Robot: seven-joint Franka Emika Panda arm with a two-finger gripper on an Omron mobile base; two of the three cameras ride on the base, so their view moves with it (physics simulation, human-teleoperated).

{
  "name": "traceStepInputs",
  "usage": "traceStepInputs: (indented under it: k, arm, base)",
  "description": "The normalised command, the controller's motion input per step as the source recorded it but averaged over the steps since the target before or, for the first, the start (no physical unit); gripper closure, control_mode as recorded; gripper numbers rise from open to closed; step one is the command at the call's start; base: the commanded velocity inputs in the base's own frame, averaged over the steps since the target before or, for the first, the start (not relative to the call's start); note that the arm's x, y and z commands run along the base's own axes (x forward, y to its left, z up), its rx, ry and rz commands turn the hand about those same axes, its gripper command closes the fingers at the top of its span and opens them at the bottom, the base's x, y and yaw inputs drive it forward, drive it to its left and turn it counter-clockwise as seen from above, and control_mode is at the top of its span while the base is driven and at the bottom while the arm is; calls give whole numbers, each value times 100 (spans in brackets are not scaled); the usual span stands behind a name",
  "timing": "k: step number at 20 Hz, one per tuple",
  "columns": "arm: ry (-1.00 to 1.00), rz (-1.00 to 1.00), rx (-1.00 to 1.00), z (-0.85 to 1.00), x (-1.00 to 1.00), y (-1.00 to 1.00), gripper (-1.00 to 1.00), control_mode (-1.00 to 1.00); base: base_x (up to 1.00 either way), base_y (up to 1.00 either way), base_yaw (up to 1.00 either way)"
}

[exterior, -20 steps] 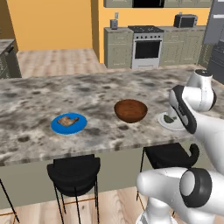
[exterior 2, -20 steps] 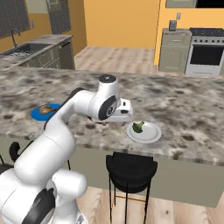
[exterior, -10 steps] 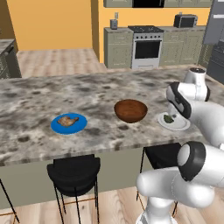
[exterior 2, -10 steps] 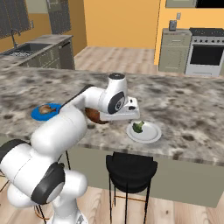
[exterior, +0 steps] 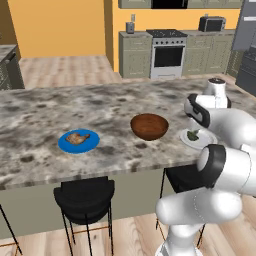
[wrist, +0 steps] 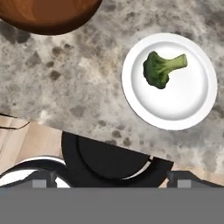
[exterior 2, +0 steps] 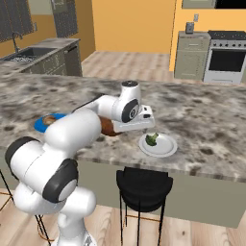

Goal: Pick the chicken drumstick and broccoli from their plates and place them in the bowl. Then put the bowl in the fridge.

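The broccoli (wrist: 162, 69) lies on the pale plate (wrist: 192, 103) near the counter's front edge, also seen as broccoli (exterior 2: 152, 139) on its plate (exterior 2: 166, 149). My gripper (exterior 2: 143, 123) hangs open and empty just left of that plate, above the counter, its fingertips (wrist: 46, 178) spread wide. The brown bowl (exterior: 149, 126) stands beside the plate, partly behind my arm in the right base view. Farther left, the chicken drumstick (exterior: 77, 138) rests on the blue plate (exterior: 65, 145). A grey slice of the fridge (exterior: 247, 30) shows at the far right.
Black stools (exterior: 85, 200) stand under the counter's front edge, one directly below the hand (wrist: 109, 162). A stove (exterior: 167, 52) and beige cupboards line the back wall. A sink (exterior 2: 21, 57) sits on the far left counter.
The arm has shifted slightly, keeping the open hand beside the broccoli plate. The food, plates and bowl have not moved.
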Motion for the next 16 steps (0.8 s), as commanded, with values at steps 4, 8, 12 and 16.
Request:
traceStepInputs:
  k: [4, 8, 12, 16]
  arm:
    - [-1, 10, -13, -33, 10, 0, -100, -100]
    - [-4, 8, -5, -26, 15, -8, -100, -100]
    - [-2, 8, 0, -21, 20, -16, -100, -100]
    - [0, 8, 0, -9, 33, -13, -100, -100]
  base:
    - [0, 0, 0]
    - [0, 0, 0]
    - [0, 0, 0]
    - [0, 0, 0]
